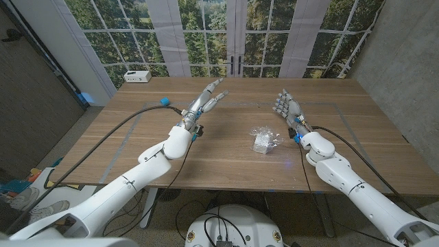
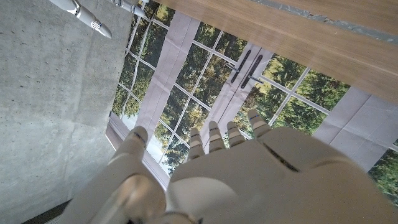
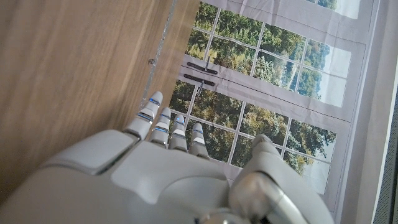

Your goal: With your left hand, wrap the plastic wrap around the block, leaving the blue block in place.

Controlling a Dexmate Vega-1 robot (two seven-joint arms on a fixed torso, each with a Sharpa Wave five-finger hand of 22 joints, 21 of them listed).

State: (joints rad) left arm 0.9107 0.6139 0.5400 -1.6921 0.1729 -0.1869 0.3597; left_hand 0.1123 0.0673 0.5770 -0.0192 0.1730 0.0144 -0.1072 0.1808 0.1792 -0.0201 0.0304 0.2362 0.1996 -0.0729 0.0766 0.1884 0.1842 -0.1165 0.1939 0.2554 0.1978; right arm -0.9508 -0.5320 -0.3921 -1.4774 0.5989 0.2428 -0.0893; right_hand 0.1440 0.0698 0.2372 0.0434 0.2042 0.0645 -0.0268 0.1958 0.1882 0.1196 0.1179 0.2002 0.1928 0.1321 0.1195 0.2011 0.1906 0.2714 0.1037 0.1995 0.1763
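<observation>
**A:** What is taking up most of the scene?

**B:** The wooden table [image 1: 233,137] is spreading across the head view, with a wall of tall windows [image 1: 226,34] standing behind its far edge. Both arms are reaching in over it from the near corners.

**A:** How is the left hand [image 1: 206,101] sitting?

**B:** It is hovering over the left half of the table, fingers stretched out straight and pointing toward the windows, slightly apart, gripping nothing. The left wrist view is showing the same thing: fingertips [image 2: 211,134] extended with nothing between them.

**A:** And the right hand [image 1: 287,110]?

**B:** It is standing over the right half, fingers upright and held close side by side, also empty. Its wrist view is showing the fingers [image 3: 168,127] reaching out beside the table surface, with nothing in them.

**A:** Where is the task's thing?

**B:** The plastic wrap [image 1: 265,138] is lying crumpled on the table between the two hands, nearer the right one, touching neither. It is bunched around something pale; I cannot tell whether that is the block, and no blue is showing there.

**A:** Anything smaller?

**B:** A small white box [image 1: 137,76] is sitting at the far left corner.
</observation>
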